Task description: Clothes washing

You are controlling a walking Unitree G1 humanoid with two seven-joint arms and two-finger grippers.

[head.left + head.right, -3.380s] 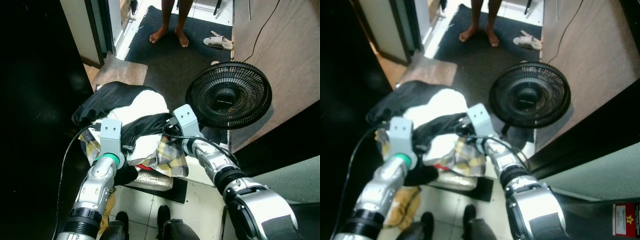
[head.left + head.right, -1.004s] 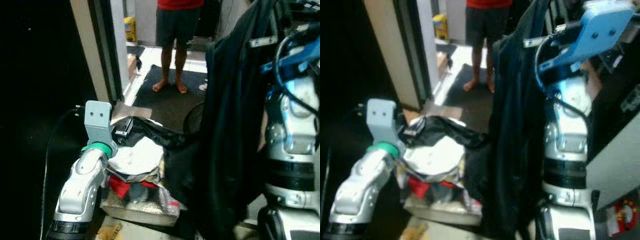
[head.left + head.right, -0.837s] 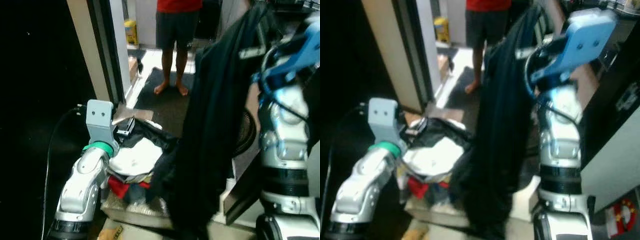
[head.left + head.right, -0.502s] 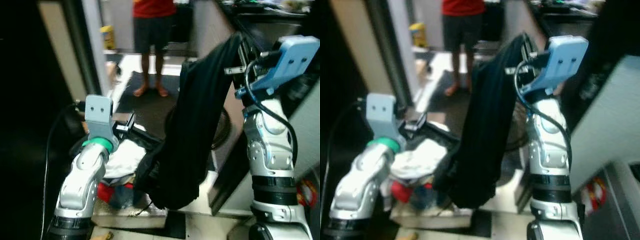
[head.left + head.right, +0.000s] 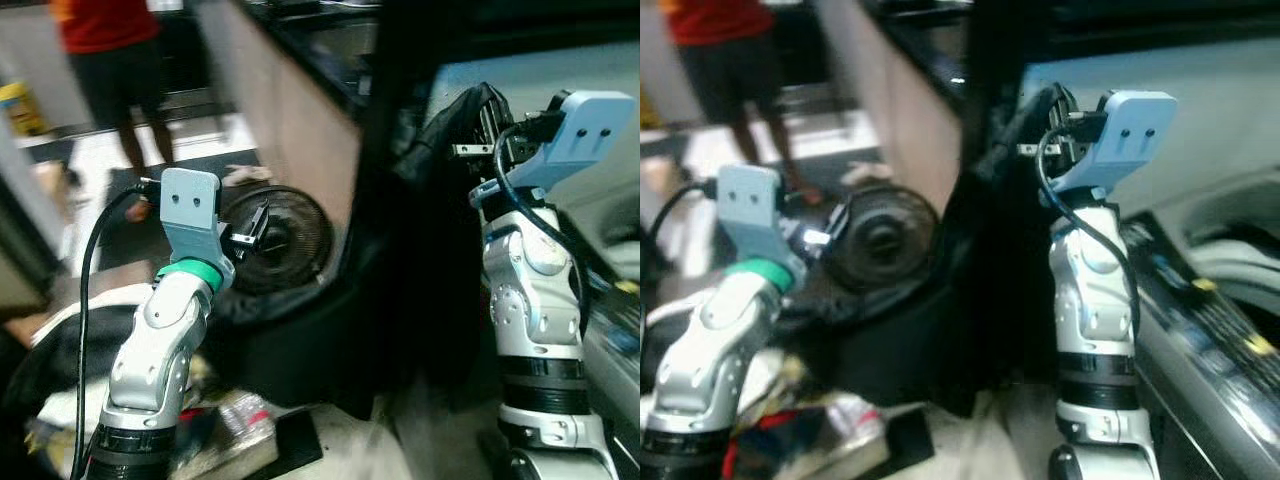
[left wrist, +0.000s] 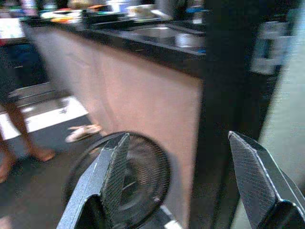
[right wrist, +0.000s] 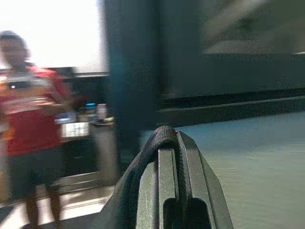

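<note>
**Robot turns from laundry pile with dark garment held high**

Swung right since half a second ago, the head camera now has the fan (image 5: 275, 238) centre-left, and the person (image 5: 115, 75) has slid to the upper left corner, head cut off. Blur smears most of the scene. The right hand (image 5: 1045, 135) is raised beside a dark panel, clenched on the black garment (image 5: 400, 270), whose fold wraps its fingertips (image 7: 167, 143) in the wrist view; the cloth hangs down toward the floor, its lower edge hard to make out. The left hand (image 6: 176, 167) is spread wide and holds nothing, pointing at the fan below the counter (image 6: 143, 43). The clothes pile (image 5: 60, 380) sits lower left, partly hidden by the left arm.
</note>
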